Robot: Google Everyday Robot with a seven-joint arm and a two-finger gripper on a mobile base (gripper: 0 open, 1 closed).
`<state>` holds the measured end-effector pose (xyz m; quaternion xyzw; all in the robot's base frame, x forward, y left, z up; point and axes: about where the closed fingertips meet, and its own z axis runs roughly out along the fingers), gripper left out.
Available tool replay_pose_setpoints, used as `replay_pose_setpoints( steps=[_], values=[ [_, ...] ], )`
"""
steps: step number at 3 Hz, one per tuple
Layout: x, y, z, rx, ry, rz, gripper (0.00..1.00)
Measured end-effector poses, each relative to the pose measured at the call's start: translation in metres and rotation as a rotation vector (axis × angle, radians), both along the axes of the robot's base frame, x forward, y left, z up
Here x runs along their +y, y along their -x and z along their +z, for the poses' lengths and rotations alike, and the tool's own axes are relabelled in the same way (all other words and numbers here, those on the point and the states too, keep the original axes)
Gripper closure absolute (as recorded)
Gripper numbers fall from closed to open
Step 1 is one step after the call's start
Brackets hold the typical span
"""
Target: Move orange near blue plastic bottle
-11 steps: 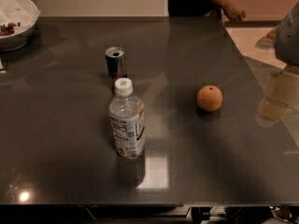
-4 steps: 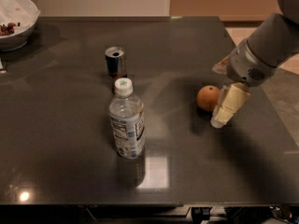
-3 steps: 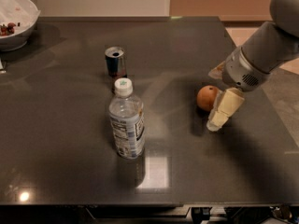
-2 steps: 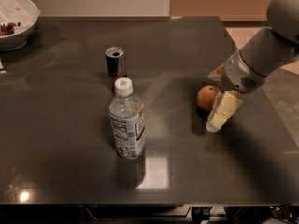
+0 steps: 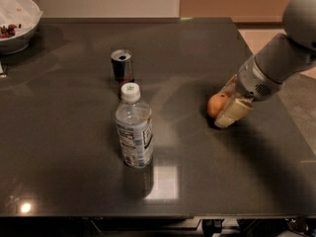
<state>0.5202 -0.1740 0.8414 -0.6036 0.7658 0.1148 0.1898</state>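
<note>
The orange (image 5: 215, 105) rests on the dark table (image 5: 74, 132), right of the middle. My gripper (image 5: 228, 104) reaches in from the right and is down at the orange, touching or nearly touching its right side and covering part of it. The blue plastic bottle (image 5: 133, 128), clear with a white cap and a blue-white label, stands upright left of the middle, well apart from the orange.
A short metal can (image 5: 122, 65) stands just behind the bottle. A white bowl (image 5: 17, 21) with food sits at the table's far left corner. The table's right edge runs close behind my arm (image 5: 276, 58).
My arm came in from the right and lowered the gripper to the orange. In the last second it has hardly moved. The orange, bottle and can stay where they were.
</note>
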Motion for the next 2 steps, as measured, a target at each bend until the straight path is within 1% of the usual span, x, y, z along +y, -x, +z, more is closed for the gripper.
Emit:
replay_pose_setpoints(
  steps=[1, 2],
  values=[
    [0.002, -0.003, 0.002, 0.004, -0.021, 0.005, 0.62],
    [0.017, 0.003, 0.016, 0.001, -0.069, 0.043, 0.84]
  ],
)
